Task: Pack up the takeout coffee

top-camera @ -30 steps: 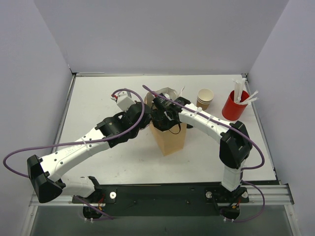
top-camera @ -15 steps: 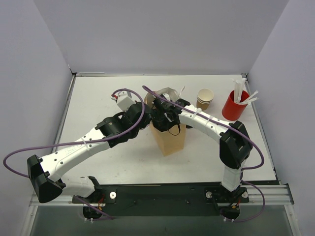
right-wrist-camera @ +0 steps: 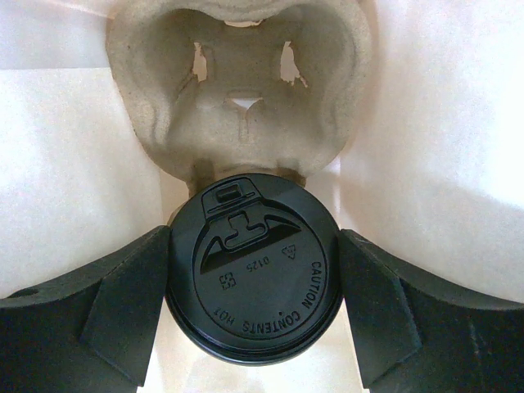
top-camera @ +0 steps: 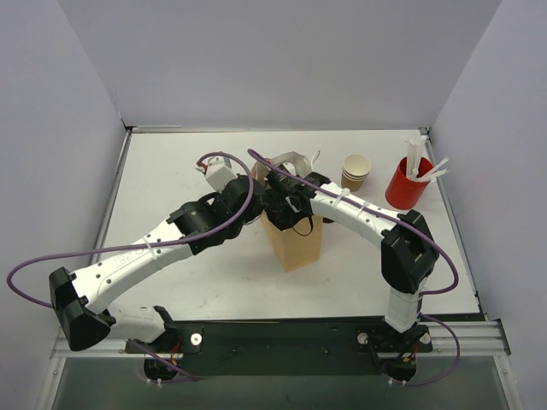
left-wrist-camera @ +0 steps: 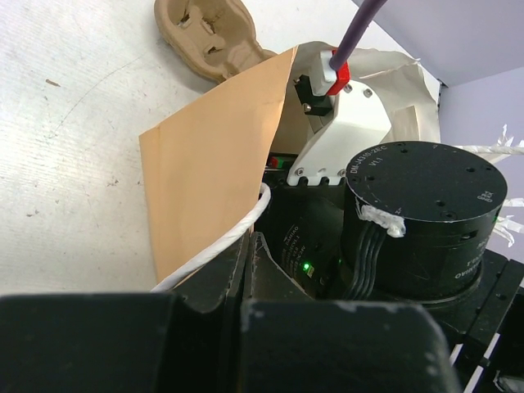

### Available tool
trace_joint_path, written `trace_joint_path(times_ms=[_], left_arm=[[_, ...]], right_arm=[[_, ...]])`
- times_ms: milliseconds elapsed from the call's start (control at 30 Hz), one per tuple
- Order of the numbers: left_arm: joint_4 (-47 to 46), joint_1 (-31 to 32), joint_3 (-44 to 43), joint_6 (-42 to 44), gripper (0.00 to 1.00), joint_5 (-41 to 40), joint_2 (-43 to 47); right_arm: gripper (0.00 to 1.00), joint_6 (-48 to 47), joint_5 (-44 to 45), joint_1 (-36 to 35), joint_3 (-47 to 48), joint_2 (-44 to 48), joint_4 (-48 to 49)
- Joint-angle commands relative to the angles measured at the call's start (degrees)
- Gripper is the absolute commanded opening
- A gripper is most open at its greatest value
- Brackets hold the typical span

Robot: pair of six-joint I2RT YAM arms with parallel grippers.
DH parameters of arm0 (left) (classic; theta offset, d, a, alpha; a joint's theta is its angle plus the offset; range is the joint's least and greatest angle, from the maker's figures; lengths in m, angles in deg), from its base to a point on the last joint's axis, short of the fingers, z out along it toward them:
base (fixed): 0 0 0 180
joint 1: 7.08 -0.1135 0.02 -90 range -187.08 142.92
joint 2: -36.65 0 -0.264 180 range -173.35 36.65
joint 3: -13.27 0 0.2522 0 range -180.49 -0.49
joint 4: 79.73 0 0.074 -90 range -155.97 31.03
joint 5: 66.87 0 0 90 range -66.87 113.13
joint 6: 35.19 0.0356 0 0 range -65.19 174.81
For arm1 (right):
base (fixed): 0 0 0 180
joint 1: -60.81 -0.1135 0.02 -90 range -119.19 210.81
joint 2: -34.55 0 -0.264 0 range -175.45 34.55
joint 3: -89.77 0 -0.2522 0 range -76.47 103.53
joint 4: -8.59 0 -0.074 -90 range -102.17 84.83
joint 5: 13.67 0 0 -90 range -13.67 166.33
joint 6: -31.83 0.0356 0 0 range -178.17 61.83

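Right claw [right-wrist-camera: 255,246] clenched on lidded takeout coffee [right-wrist-camera: 254,282] beside pulp carrier [right-wrist-camera: 237,90] | left claw [left-wrist-camera: 246,258] at bag [left-wrist-camera: 213,155] mouth, grip: I cannot tell

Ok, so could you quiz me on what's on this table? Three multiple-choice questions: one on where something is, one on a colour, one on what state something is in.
1. Where does the red cup holding the white sticks stand?
A) at the far right of the table
B) inside the brown bag
C) at the near left corner

2. What colour is the lid between the fingers of the right claw?
A) white
B) black
C) red

3. How is the brown paper bag sitting?
A) lying flat
B) standing upright
C) crumpled into a ball

Answers:
1 A: the top view shows it near the table's far right edge.
2 B: the right wrist view shows a black lid touching both fingers.
3 B: the top view shows it standing upright mid-table.
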Motion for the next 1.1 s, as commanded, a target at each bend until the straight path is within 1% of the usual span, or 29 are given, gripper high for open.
trace_joint_path(times_ms=[0,433,1067], left_arm=[[0.5,-0.3,-2.6,2.1,0.0,0.3,-0.3],[0.8,-0.3,-3.3,2.7,0.0,0.6,-1.2],[1.0,-0.3,-3.6,2.8,0.0,0.6,-1.5]], right_arm=[[0.35,0.6,0.8,0.4,-3.7,-2.4,-10.1],[0.35,0.6,0.5,0.4,-4.1,-3.1,-9.5],[0.34,1.3,0.0,0.5,-7.1,-4.6,-6.8]])
